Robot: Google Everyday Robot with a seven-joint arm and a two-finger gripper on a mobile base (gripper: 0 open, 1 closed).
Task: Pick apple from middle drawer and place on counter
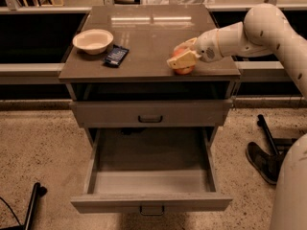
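Note:
The red-orange apple (pixel 183 64) is at the front right of the glossy grey-brown counter (pixel 148 37), low over its surface; I cannot tell whether it touches. My gripper (pixel 182 56) reaches in from the right on a white arm and is opening at the apple, its cream fingers (pixel 182 60) around it. The middle drawer (pixel 151 174) is pulled fully open below and shows nothing inside. The like grey drawer front (pixel 151 113) above it is closed.
A cream bowl (pixel 93 40) and a dark flat packet (pixel 116 55) sit at the counter's left. A dark stand base (pixel 268 152) lies on the speckled floor at the right. A black leg (pixel 32 206) is at the lower left.

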